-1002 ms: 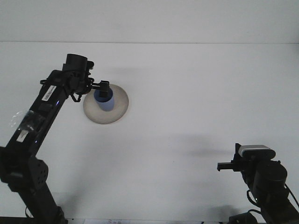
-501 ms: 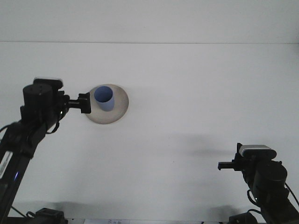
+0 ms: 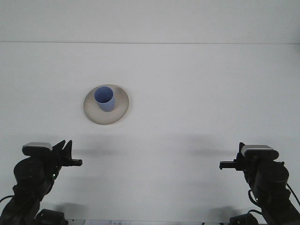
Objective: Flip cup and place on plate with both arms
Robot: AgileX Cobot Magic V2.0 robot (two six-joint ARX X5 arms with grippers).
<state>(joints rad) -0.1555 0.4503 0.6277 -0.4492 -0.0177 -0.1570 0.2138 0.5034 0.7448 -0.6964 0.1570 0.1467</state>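
The blue cup [image 3: 104, 99] stands upright, mouth up, on the pale plate [image 3: 120, 113], sitting about at the plate's centre. The plate lies flat on the white surface [image 3: 197, 93], left of the middle. Nothing touches cup or plate. The left gripper [image 3: 71, 158] is low at the near-left edge of the view, well apart from the plate, and its jaws look spread, two prongs showing with nothing between them. The right gripper [image 3: 227, 164] sits low at the near-right corner, farther from the plate, and from this angle I cannot tell whether its jaws are apart or together. Judged from how things lie, the placing looks done: cup righted and on the plate, both arms clear. What could go wrong from here is small. The cup stands about at the centre, but a knock to the plate or the surface could slide it toward the rim or tip it, since it is tall for its base. Either arm swinging forward would cross toward the plate, the left being the nearer, and a sweep at cup height would topple it. Whether the cup's base sits fully flat on the plate cannot be seen from here.
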